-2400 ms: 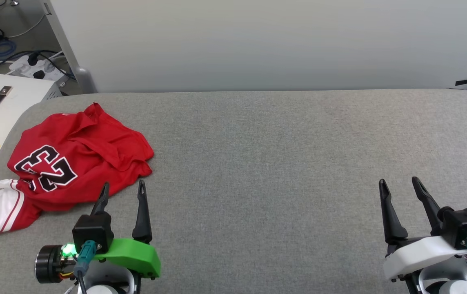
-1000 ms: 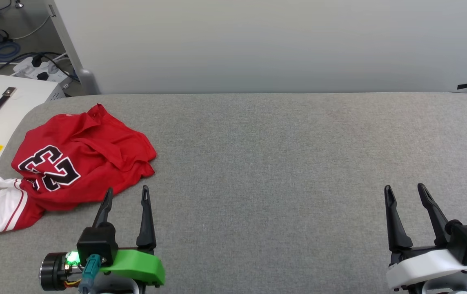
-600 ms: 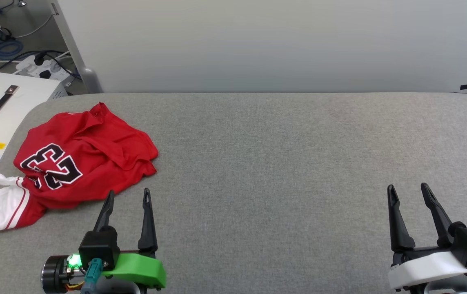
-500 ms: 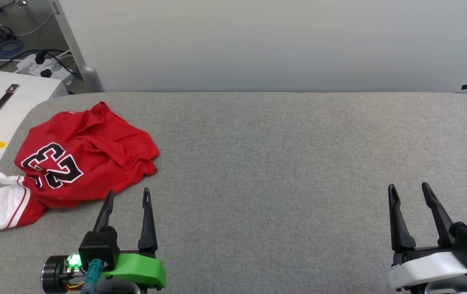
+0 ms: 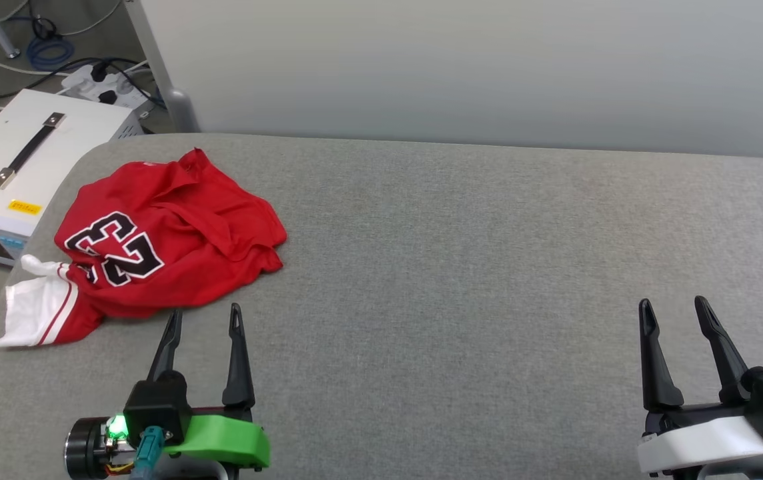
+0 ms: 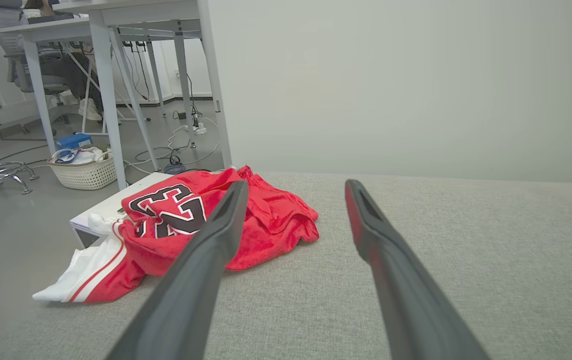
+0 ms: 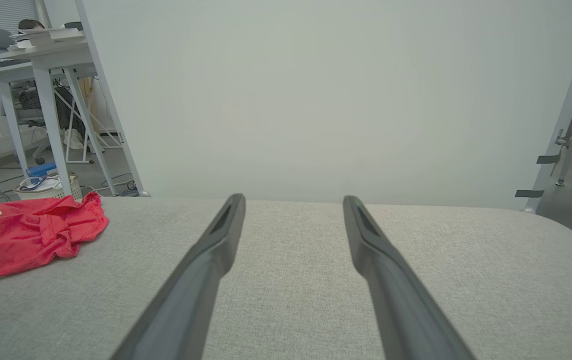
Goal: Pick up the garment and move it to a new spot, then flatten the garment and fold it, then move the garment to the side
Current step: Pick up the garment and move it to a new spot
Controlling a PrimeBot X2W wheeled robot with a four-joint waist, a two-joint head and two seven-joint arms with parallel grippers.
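Nearest, the left hand (image 5: 205, 312) is found released, fingers spread and empty, just short of the garment (image 5: 168, 247). The right hand (image 5: 673, 302) is likewise released and empty, well apart on the other side. The garment is seen crumpled on the table (image 5: 455, 267) near its far left corner, with one white sleeve toward the edge. The pick-up is judged not yet begun. A short forward reach by the left hand and a closing on the red cloth are called for.

**Head camera swung to the robot's left**

The whole head view has shifted. The garment (image 5: 168, 247) now appears further right in it, and more of the white box (image 5: 28, 160) and floor cables (image 5: 48, 47) shows. The left gripper (image 5: 205, 311) and right gripper (image 5: 672, 302) appear slightly lower in frame.
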